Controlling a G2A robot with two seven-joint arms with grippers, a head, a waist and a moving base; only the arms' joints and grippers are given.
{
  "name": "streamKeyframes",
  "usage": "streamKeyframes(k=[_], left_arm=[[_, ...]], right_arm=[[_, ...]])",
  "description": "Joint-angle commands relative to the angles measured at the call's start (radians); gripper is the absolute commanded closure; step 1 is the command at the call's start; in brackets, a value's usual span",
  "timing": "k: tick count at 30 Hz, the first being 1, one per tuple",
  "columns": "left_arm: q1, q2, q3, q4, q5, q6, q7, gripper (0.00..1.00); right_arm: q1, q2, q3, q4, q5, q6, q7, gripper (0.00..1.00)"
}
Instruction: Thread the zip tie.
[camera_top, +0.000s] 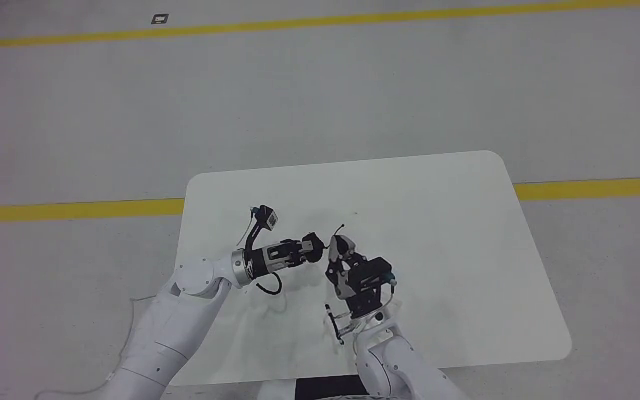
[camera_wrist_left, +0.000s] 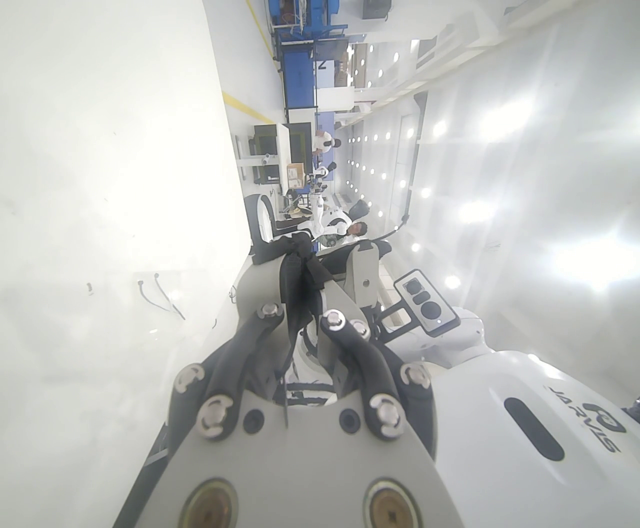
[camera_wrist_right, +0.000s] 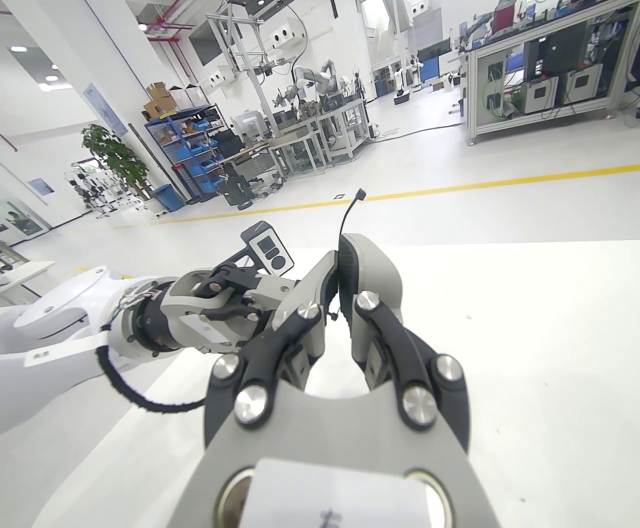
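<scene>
Right pincer clamps zip tie well inside table edges.

White table — yellow floor lines, potted plant beyond.

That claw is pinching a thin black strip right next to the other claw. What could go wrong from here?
1. The right gripper pinches the zip tie with only a short stretch and its head poking out; it could slip or twist, spoiling the aim.
2. The left gripper is very close to the right one, so they might bump.
3. A dropped tie could land among the spare ties on the table and get mixed up.
</scene>
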Motion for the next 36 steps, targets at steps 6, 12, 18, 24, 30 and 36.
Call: streamKeyframes(k=[6,12,18,24,30,36], left_arm=[[0.0,0.0,0.0,0.0,0.0,0.0,0.0,1.0],[0.0,0.0,0.0,0.0,0.0,0.0,0.0,1.0],[0.0,0.0,0.0,0.0,0.0,0.0,0.0,1.0],[0.0,0.0,0.0,0.0,0.0,0.0,0.0,1.0],[0.0,0.0,0.0,0.0,0.0,0.0,0.0,1.0],[0.0,0.0,0.0,0.0,0.0,0.0,0.0,1.0]], right_arm=[[-0.005,-0.002,0.001,0.0,0.016,-0.014,0.004,1.0],[-0.006,-0.003,-0.001,0.006,0.005,-0.011,0.012,1.0],[-0.007,-0.004,0.002,0.012,-0.001,-0.01,0.02,1.0],[-0.008,-0.005,0.002,0.018,-0.006,-0.01,0.027,1.0],[-0.009,-0.006,0.002,0.022,-0.012,-0.009,0.03,1.0],[-0.011,-0.007,0.002,0.024,-0.017,-0.009,0.029,1.0]])
